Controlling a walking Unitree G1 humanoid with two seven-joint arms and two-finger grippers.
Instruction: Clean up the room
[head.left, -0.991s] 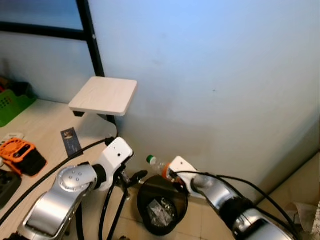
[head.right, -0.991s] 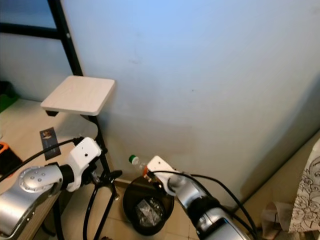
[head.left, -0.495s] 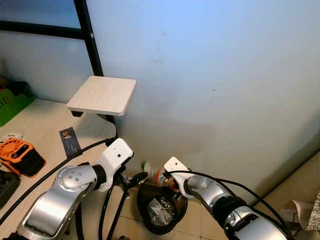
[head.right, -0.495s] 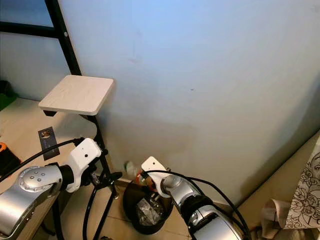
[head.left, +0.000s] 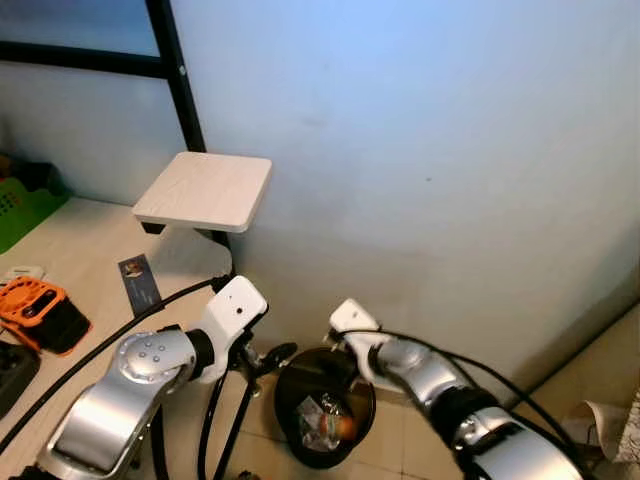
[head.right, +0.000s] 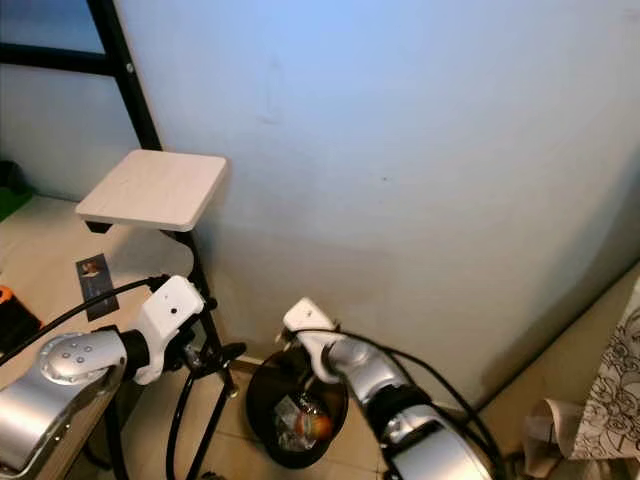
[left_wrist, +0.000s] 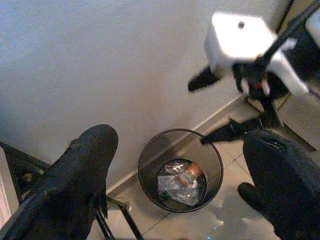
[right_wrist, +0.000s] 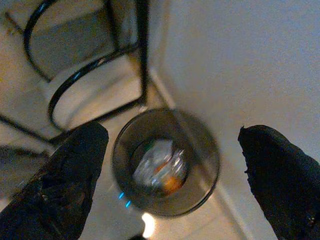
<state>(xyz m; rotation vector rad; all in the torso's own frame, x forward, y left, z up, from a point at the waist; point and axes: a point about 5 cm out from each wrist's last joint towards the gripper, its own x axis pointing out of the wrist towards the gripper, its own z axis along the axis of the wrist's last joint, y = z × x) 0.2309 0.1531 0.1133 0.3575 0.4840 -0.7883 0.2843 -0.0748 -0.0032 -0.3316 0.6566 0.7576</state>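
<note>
A black mesh waste bin (head.left: 288, 380) stands on the tiled floor against the pale wall. Inside it, on crumpled clear wrapping, lies a plastic bottle with an orange label (head.left: 336, 427) (left_wrist: 188, 173) (right_wrist: 169, 181). My right gripper (left_wrist: 216, 106) hangs open above the bin's far rim with nothing between its fingers. My left gripper (head.left: 272, 354) is open too, level with the bin's left side and holding nothing.
A black metal stand (right_wrist: 95, 75) with curved legs rises just left of the bin and carries a small white wooden shelf (head.left: 205, 190). A desk (head.left: 90, 250) at left holds an orange device (head.left: 40, 310), a card (head.left: 140, 283) and a green basket (head.left: 20, 205).
The bottle that my right gripper held over the bin has dropped in and now lies inside. The right gripper has opened and drawn back slightly towards the wall.
</note>
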